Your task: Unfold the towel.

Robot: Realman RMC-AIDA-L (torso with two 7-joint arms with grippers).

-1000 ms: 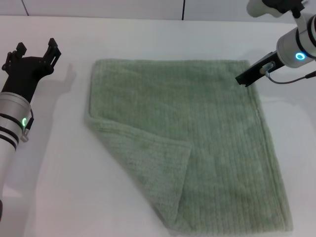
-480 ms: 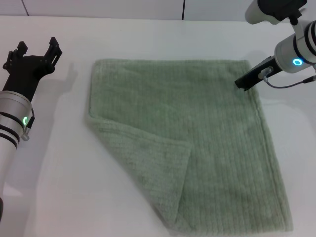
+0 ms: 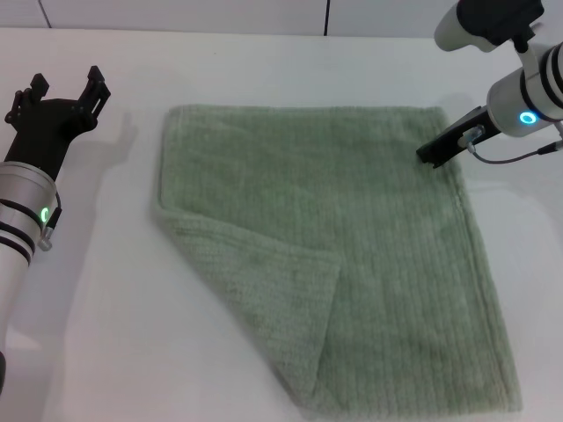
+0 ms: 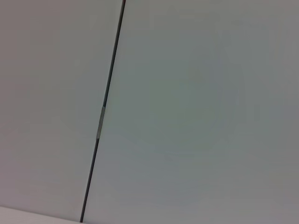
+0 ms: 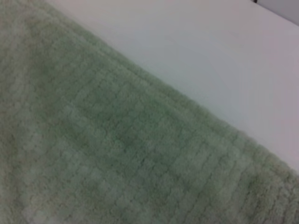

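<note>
The pale sage-green towel (image 3: 369, 255) lies flat on the white table (image 3: 106, 334). Its near left corner is folded over as a triangular flap (image 3: 264, 299) on top of the rest. My right gripper (image 3: 433, 149) is low at the towel's far right corner, at its edge. The right wrist view shows the towel's ribbed cloth (image 5: 103, 154) close up, with its hemmed edge against the bare table (image 5: 201, 56). My left gripper (image 3: 64, 85) is open and empty, parked left of the towel and apart from it.
The table's back edge meets a white wall with a dark seam (image 3: 326, 18). The left wrist view shows only that wall and a dark seam (image 4: 105, 112). Bare table surrounds the towel on the left and far side.
My right gripper has shifted slightly down at the towel's far right corner. The towel and the left arm have not moved.
</note>
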